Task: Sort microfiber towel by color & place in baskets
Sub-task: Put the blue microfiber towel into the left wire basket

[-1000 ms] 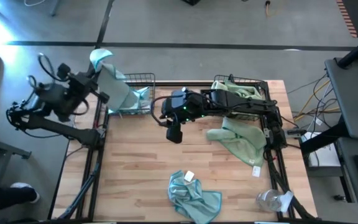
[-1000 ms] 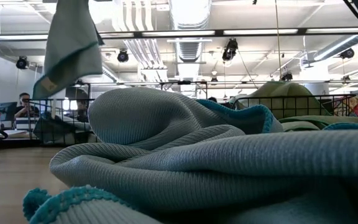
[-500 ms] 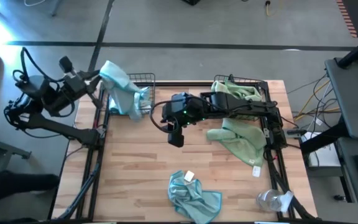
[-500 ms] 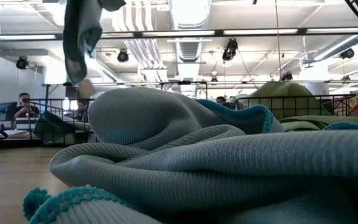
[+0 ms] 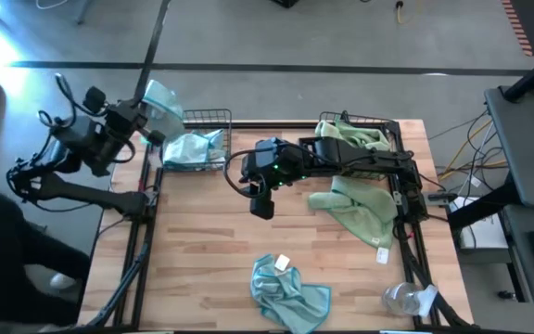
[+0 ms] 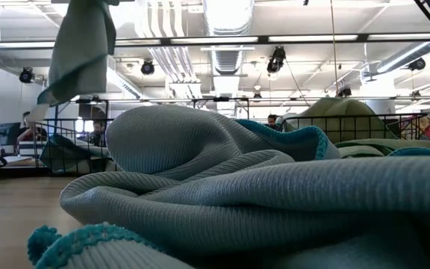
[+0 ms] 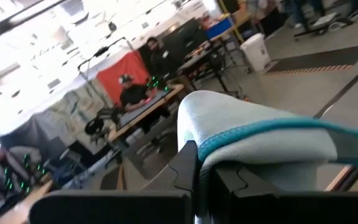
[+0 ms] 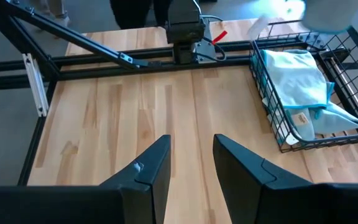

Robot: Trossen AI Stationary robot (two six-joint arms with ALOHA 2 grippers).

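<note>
My left gripper (image 5: 146, 113) is shut on a light blue towel (image 5: 161, 96) and stands high beside the far-left corner of the left wire basket (image 5: 213, 115). That basket holds more blue towels (image 5: 193, 148). The held towel hangs at the top of the low view (image 6: 80, 52). My right gripper (image 5: 261, 200) hovers open over the table's middle, touching nothing. The right basket (image 5: 392, 125) holds pale green towels (image 5: 352, 135). Another green towel (image 5: 355, 211) lies on the table in front of it. A blue towel with a white tag (image 5: 290, 292) lies at the near edge. My left gripper pinches the light blue towel between its two fingers (image 7: 188, 163) at a bunched fold beside the teal hem (image 7: 253, 134). Several layers show. The towel is lifted clear of table and basket, and it hangs slack below the gripper (image 6: 77, 71).
A clear plastic wrapper (image 5: 406, 299) lies at the near-right corner. Bare wood (image 5: 202, 237) spreads between the baskets and the near blue towel. A person sits at a desk (image 6: 27, 131) beyond the table. The right arm (image 5: 360, 160) stretches across in front of the right basket.
The held blue towel has swung and twisted below my left gripper. One second ago it draped down over the left basket. Now it is bunched higher, by the basket's far-left corner, and the towels inside the basket show. My left gripper stays shut.
</note>
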